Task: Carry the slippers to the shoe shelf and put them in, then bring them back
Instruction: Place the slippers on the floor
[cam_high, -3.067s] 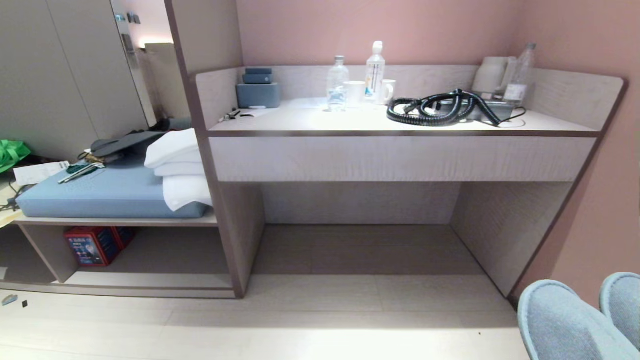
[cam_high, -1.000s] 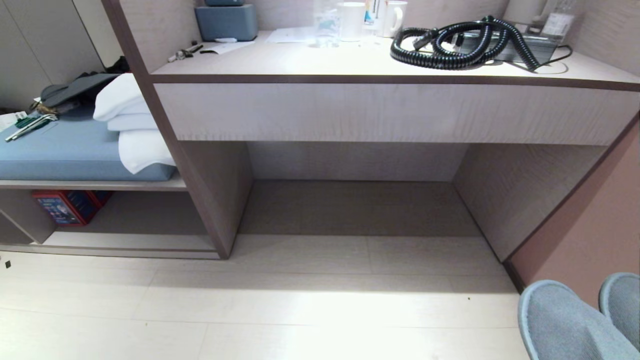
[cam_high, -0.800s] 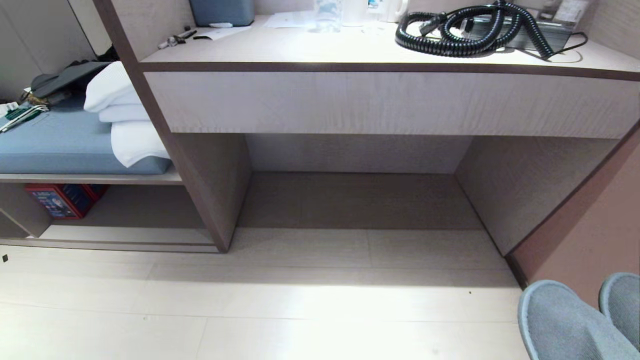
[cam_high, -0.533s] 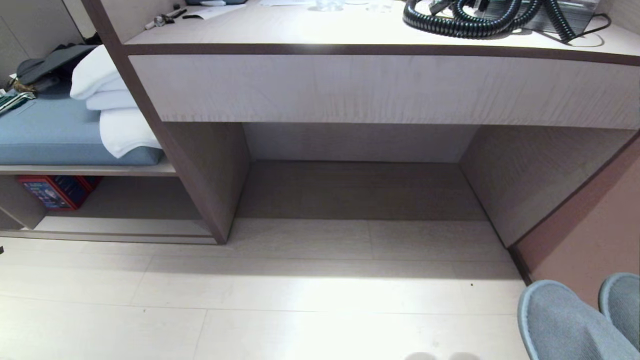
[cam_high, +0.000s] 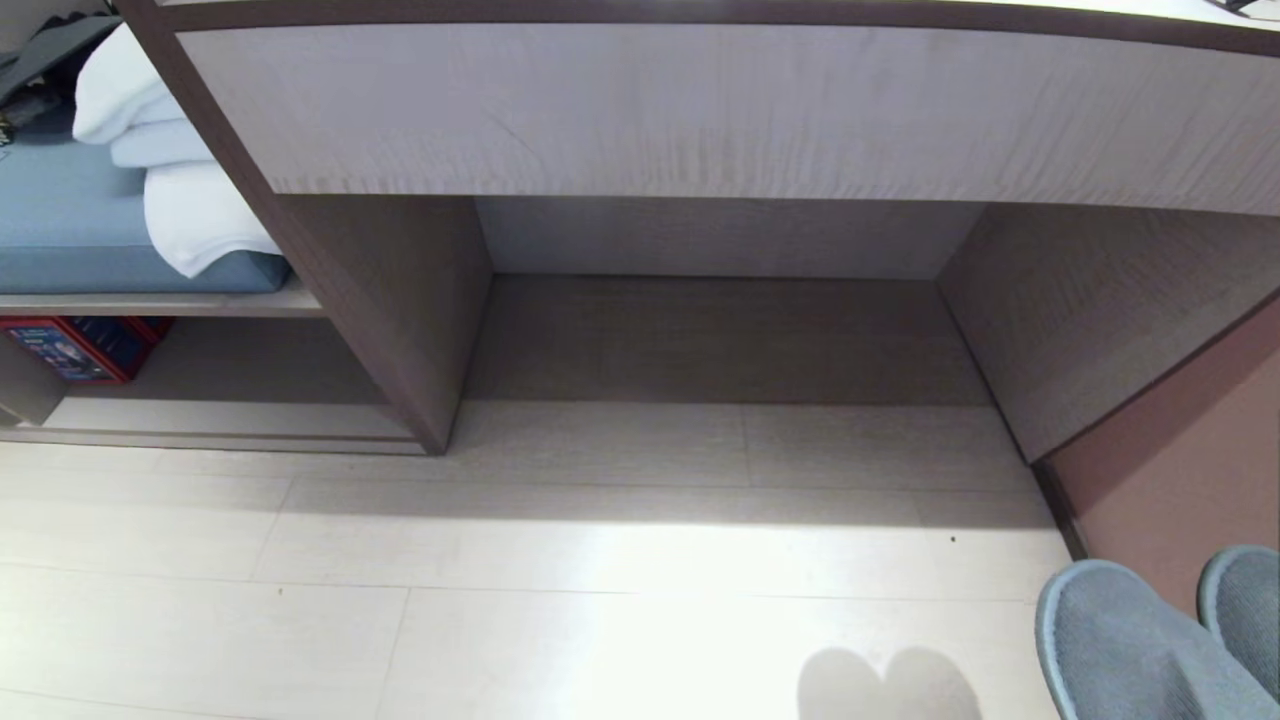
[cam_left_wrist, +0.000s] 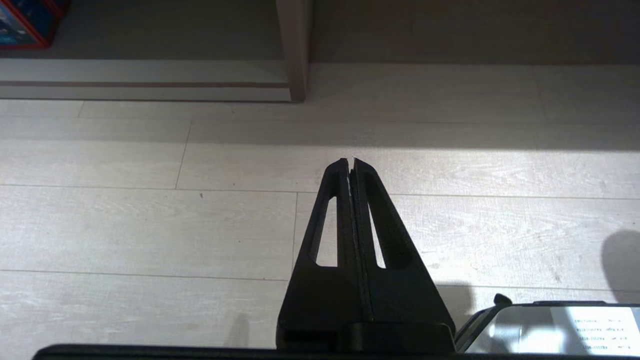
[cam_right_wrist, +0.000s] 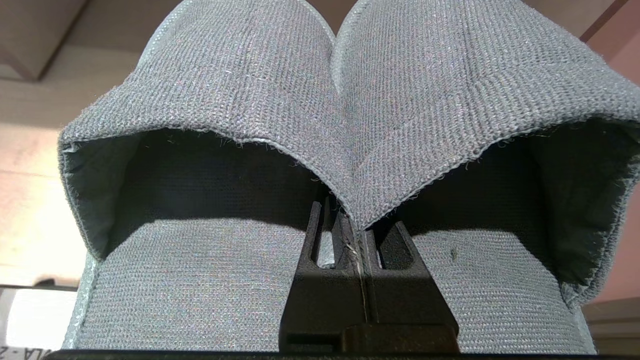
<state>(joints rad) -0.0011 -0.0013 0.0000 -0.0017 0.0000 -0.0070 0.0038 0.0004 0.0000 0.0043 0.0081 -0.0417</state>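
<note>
Our right end effector (cam_right_wrist: 356, 227) is pressed together on the touching inner edges of the slippers (cam_right_wrist: 345, 125), which hang in front of it in the air; our left end effector (cam_left_wrist: 351, 162) is pressed together on nothing, pointing at the floor (cam_left_wrist: 150, 220). The shoe shelf (cam_high: 230, 420) lies low, ahead and well to the left of the held pair. We judge that so thin a pinch on soft cloth could let one slipper slide free, or the drooping toes could catch the shelf's front edge.

slippers (cam_high: 1130, 650) cut off at frame corner
</note>
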